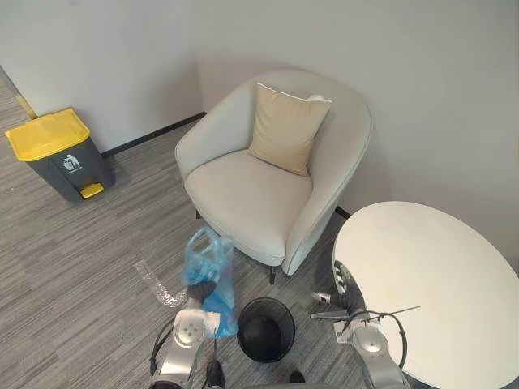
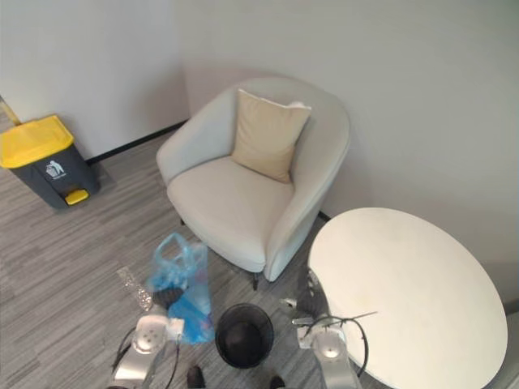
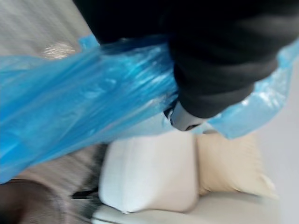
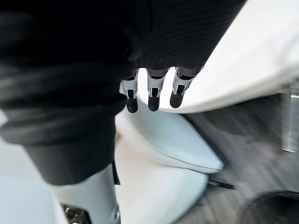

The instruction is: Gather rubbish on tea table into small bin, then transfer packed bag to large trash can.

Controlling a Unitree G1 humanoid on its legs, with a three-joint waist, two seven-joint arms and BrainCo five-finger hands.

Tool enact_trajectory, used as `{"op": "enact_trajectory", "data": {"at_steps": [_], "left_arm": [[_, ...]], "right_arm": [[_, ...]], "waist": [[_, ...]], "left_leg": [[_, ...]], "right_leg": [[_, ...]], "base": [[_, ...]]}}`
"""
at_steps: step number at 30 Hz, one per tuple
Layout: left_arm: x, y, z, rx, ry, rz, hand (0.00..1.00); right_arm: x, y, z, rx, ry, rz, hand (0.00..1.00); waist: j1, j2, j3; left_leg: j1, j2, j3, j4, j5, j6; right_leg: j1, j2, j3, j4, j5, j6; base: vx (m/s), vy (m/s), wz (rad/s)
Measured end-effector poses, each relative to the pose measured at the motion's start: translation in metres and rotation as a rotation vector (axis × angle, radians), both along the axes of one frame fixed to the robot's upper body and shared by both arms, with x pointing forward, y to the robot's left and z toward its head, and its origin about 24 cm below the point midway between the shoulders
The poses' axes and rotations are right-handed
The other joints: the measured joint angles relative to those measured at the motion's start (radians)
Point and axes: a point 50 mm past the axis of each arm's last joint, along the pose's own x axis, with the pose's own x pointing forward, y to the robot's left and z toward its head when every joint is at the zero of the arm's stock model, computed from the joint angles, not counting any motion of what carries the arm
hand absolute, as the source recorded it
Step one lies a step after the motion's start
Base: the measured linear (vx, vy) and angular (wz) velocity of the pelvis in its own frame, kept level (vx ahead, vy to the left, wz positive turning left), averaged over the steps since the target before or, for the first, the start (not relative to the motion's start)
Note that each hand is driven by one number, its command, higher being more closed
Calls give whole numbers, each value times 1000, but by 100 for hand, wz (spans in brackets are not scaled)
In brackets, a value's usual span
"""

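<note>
The tea table (image 1: 438,275), a round white top at the lower right, looks bare, so stage 1, gathering the rubbish, seems done. The blue bag (image 1: 209,271) is already out of the small bin (image 1: 265,328). It hangs above the carpet (image 1: 97,259), in front of the armchair (image 1: 251,203) and just left of the bin.

The left hand (image 3: 183,119) is clenched on the bag's gathered plastic, and the film stretches taut past its dark cover. The bag's lower part bulges, though what is inside cannot be made out.

The small bin is black mesh and stands on the carpet near the table's left edge. Its inside is dark, with no liner to be seen.

Stage 2 is left to do — the large trash can (image 1: 58,154), grey with a shut yellow lid, stands well apart at the carpet's far-left edge. The right hand (image 4: 150,95) hangs by the table's edge, fingers straight and side by side, holding nothing.
</note>
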Motion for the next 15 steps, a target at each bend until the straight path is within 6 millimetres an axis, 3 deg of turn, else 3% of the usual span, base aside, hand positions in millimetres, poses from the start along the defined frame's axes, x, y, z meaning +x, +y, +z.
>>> {"op": "enact_trajectory", "data": {"at_steps": [8, 15], "left_arm": [[-31, 17, -33, -39, 194, 84, 100], [-46, 20, -47, -46, 285, 115, 100]], "right_arm": [[-28, -8, -37, 70, 222, -106, 0], [-33, -9, -45, 110, 277, -175, 0]], "waist": [[7, 9, 29], [12, 9, 74]], "left_leg": [[32, -2, -1, 0, -8, -3], [57, -1, 23, 6, -14, -5]], "right_leg": [[35, -1, -4, 1, -14, 1], [34, -3, 12, 27, -15, 2]], "base": [[47, -6, 1], [18, 7, -10]]}}
